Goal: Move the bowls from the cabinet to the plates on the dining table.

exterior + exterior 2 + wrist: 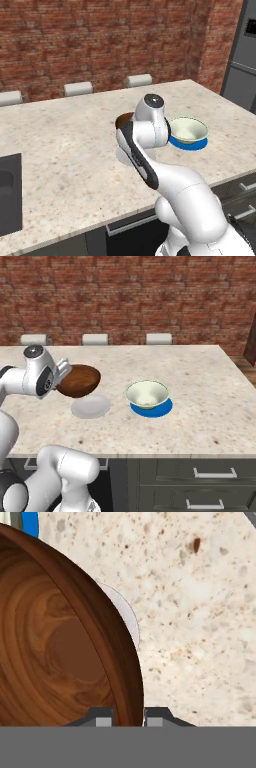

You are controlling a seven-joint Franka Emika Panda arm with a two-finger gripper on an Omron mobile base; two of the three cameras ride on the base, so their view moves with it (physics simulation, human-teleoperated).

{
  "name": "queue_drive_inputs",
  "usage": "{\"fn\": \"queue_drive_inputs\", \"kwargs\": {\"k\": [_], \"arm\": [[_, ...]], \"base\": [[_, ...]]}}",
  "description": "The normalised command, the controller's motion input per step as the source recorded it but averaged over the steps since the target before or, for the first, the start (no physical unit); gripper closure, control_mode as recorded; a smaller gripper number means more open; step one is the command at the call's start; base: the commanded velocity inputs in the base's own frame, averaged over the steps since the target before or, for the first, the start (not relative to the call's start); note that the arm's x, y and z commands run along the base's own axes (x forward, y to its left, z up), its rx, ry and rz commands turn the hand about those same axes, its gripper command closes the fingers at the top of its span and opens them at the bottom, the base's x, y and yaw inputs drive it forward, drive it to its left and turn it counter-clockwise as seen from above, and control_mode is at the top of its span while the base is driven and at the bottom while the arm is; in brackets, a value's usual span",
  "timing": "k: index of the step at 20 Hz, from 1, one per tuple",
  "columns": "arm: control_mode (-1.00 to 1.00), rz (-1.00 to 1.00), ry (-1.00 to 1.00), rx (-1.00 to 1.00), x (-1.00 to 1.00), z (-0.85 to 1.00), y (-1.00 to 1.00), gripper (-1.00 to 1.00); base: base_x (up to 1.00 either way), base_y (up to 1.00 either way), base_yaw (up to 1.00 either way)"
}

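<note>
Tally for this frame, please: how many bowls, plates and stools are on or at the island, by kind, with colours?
Bowls: 2, cream-white bowl on the blue plate, reddish-brown bowl held in the tool above the grey plate
Plates: 2, one blue, one pale grey
Stools: 3, pale seats along the far edge of the dining table
Total: 7

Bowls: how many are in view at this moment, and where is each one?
2. The cream-white bowl sits on the blue plate on the dining table. The reddish-brown bowl is held by its rim in the gripper, above the pale grey plate.
</note>
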Motion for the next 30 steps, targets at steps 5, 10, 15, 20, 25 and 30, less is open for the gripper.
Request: {"fn": "queue_drive_inputs", "kwargs": {"k": [5, 10, 15, 20, 25, 30], "arm": [[-1.00, -0.19, 0.02, 0.00, 0.34, -0.18, 0.06, 1.00], [-1.00, -0.18, 0.11, 0.00, 0.24, -0.21, 0.02, 1.00], [-1.00, -0.15, 0.13, 0.00, 0.15, -0.15, 0.14, 1.00], [-1.00, -0.11, 0.01, 0.01, 0.20, -0.17, 0.22, 1.00], [-1.00, -0.09, 0.00, 0.01, 0.18, -0.32, 0.14, 1.00], [-1.00, -0.07, 0.00, 0.02, 0.16, -0.33, 0.07, 1.00]], "base": [[0.00, 0.00, 0.00], [0.00, 0.00, 0.00], [0.00, 0.00, 0.00], [0.00, 0.00, 0.00], [0.00, 0.00, 0.00], [0.00, 0.00, 0.00]]}}
